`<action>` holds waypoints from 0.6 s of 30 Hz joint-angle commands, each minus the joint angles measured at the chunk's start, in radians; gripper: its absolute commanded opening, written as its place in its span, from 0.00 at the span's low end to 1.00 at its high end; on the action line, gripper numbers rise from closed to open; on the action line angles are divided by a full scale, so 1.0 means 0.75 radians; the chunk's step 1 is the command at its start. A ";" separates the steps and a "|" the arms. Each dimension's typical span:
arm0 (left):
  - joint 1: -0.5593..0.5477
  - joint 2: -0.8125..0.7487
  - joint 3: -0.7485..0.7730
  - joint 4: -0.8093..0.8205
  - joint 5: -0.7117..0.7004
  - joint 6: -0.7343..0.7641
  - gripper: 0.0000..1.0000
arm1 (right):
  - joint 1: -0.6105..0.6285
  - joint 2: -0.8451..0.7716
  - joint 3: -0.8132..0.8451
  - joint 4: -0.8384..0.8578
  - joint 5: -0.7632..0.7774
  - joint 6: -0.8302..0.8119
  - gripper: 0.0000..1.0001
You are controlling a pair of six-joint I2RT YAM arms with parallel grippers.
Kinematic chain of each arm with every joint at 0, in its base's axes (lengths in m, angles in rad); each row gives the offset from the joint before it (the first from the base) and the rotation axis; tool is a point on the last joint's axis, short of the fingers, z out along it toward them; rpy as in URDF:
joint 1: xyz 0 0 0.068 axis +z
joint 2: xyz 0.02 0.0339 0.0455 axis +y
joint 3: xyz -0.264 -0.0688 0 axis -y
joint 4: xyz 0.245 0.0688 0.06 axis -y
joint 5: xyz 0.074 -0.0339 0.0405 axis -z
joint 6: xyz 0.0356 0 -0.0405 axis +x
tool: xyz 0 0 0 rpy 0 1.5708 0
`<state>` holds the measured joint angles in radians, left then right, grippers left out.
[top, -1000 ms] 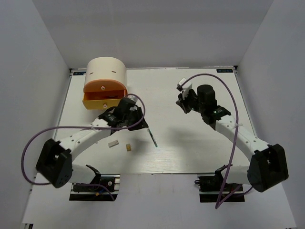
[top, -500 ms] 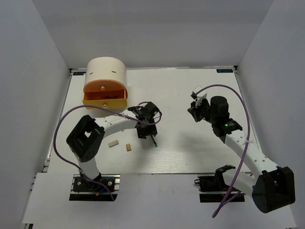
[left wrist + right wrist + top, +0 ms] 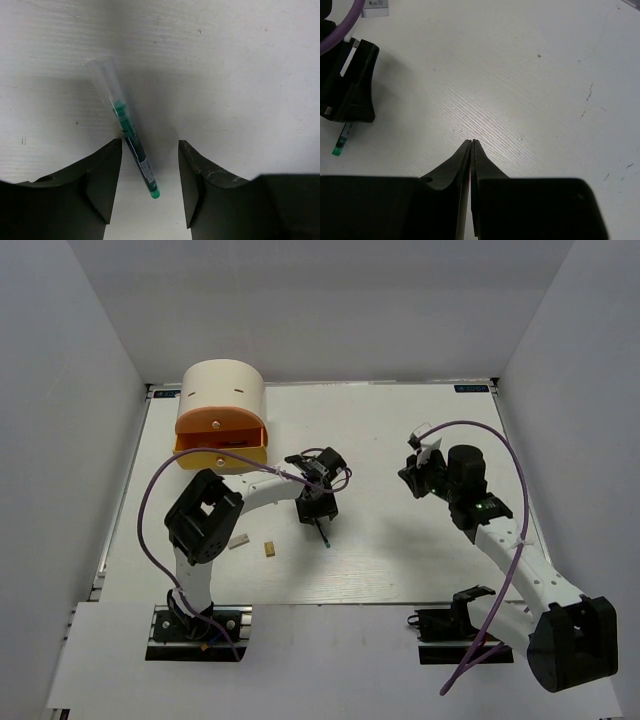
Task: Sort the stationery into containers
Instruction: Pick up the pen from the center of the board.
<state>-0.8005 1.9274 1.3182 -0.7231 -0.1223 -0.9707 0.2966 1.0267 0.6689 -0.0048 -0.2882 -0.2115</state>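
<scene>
Green pen (image 3: 132,145) between fingers of wide left tool (image 3: 150,150) | tan block (image 3: 269,549) nearby | right tool (image 3: 472,142) closed, empty

White arms (image 3: 258,497), black joints (image 3: 205,516), purple cables (image 3: 344,29).

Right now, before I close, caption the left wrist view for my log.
Left gripper open and straddling a thin green pen lying diagonally on the white table.

A white table (image 3: 400,560) sits inside plain white walls (image 3: 60,390). A small blue label (image 3: 470,389) is at its 1 o'clock corner.
</scene>
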 commanded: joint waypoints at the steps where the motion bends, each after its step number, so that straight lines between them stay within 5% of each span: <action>1: 0.000 -0.007 0.040 -0.048 -0.023 -0.011 0.59 | -0.017 -0.046 -0.023 0.049 -0.019 0.020 0.08; 14: -0.025 0.099 0.073 -0.175 -0.084 0.002 0.50 | -0.052 -0.066 -0.068 0.084 -0.041 0.055 0.08; 18: -0.037 0.158 0.087 -0.230 -0.115 0.014 0.40 | -0.058 -0.066 -0.074 0.090 -0.047 0.063 0.08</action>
<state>-0.8165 1.9884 1.3933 -0.8444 -0.1696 -0.9646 0.2615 1.0000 0.6239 0.0105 -0.3027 -0.1825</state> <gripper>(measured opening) 0.414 0.079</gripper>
